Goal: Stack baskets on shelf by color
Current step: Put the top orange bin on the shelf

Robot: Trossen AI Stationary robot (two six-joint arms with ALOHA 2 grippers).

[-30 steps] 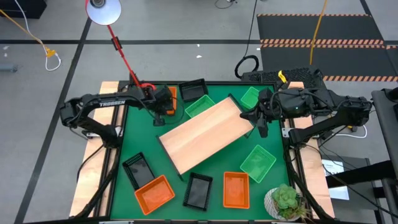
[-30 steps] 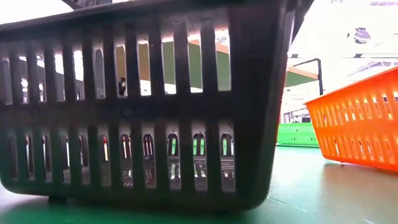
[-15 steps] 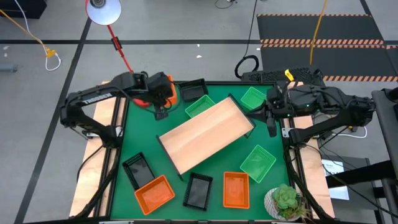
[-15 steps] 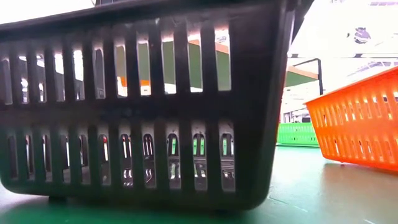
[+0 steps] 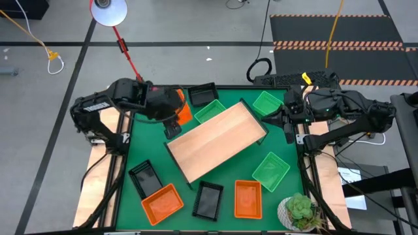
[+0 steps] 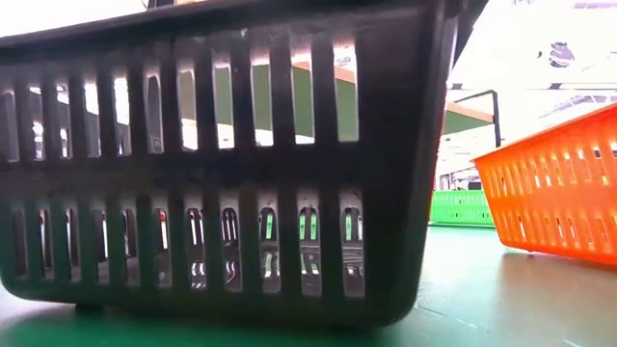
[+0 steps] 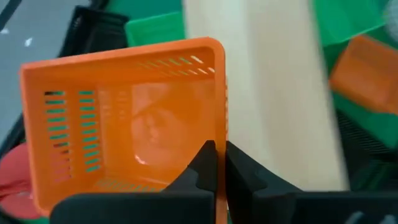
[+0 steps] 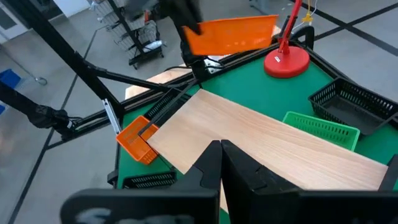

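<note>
One orange basket [image 7: 124,118] hangs tilted in the left claw [image 7: 216,163], pinched by its wall above the far left end of the shelf [image 5: 215,140], so it should be turned flat with its long side along the slanted board, while the right claw [image 8: 221,155] waits pinched shut, empty, at the far right.

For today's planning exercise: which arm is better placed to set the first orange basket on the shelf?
The left: its claw is shut on the orange basket, lifted beside the shelf. The right claw holds nothing.
</note>
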